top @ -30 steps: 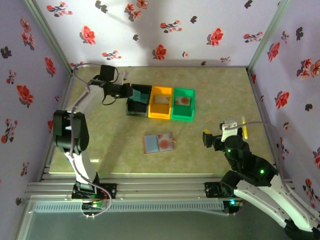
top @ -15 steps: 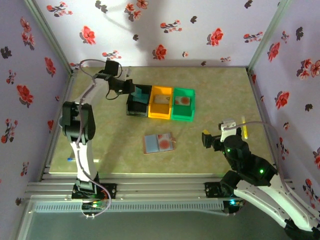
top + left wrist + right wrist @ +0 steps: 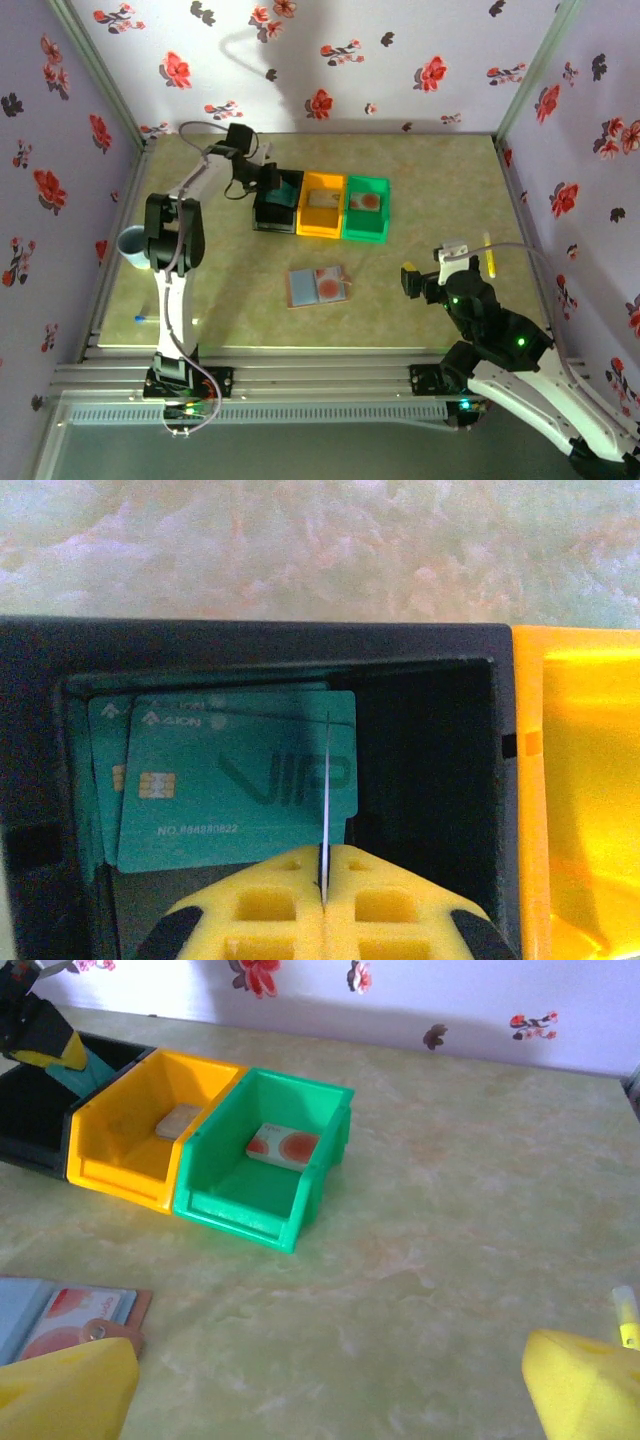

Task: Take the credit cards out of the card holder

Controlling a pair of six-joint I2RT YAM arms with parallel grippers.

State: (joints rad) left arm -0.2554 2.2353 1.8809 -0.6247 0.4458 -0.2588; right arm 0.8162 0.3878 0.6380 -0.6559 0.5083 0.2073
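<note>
Left gripper [image 3: 322,900]: fingers pressed together, teal card [image 3: 82,1072] pinched edge-on above black bin [image 3: 430,650].
Risk: grip taken on thin edge only; on release card may be tipped, caught on bin wall, or landed askew on teal cards [image 3: 235,780] lying inside.
Right gripper [image 3: 330,1390]: spread wide, nothing held, parked at table's right.
Card holder [image 3: 304,288]: laid open mid-table, pale red-spotted card [image 3: 330,286] seen on it. Whether tucked in slot or loose cannot be told.
Held card's face hidden.

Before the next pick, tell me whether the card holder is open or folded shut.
Open: the card holder lies spread flat, blue-grey inside up, a pale red-spotted card showing on one half.
</note>
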